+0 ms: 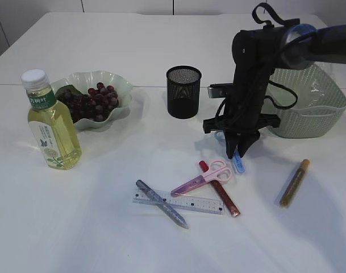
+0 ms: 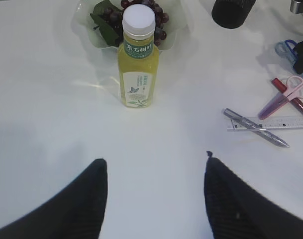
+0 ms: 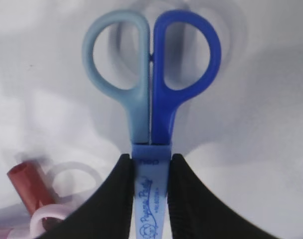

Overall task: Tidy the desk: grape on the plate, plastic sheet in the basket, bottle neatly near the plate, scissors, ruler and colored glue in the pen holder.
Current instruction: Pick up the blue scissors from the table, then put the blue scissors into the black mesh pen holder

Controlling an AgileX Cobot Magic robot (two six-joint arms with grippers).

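On the white bench, the yellow drink bottle with a white cap stands at the left, just before the wavy pale-green plate with the dark grapes on it. The black mesh pen holder stands right of the plate, and the pale-green woven basket sits further right. Before the holder lie the pink-handled scissors, crossing the red glitter glue tube. Left of them, the silver glitter glue tube lies across the clear plastic ruler. The gold glitter glue tube lies apart at the right, before the basket. The blue-handled scissors sit between the fingers of the right claw, behind the pink-handled scissors.
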